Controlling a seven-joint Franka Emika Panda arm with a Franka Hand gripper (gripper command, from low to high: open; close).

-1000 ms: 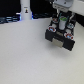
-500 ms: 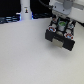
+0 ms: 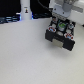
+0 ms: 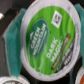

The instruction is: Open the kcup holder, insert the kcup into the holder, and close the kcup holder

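Note:
The kcup (image 4: 47, 37) fills the wrist view. It has a bright green lid with white lettering and a whitish rim. Teal finger pads (image 4: 12, 42) press against its side, so my gripper (image 3: 60, 23) is shut on it. In the exterior view the gripper hangs right over the kcup holder (image 3: 56, 39), a black boxy unit at the exterior view's right. Pod slots with red-lidded pods (image 3: 51, 21) show on top of the holder. The kcup itself is only a small green spot (image 3: 60, 24) between the fingers there.
A tall white bottle-like post (image 3: 25, 7) stands at the back, left of the arm. Dark equipment (image 3: 9, 20) lines the back left edge. The pale table (image 3: 25, 55) spreads across the exterior view's left and front. Another pale round rim (image 4: 80, 70) shows beside the kcup.
The arm has shifted only slightly above the holder, still with the kcup in the gripper. The holder has not moved.

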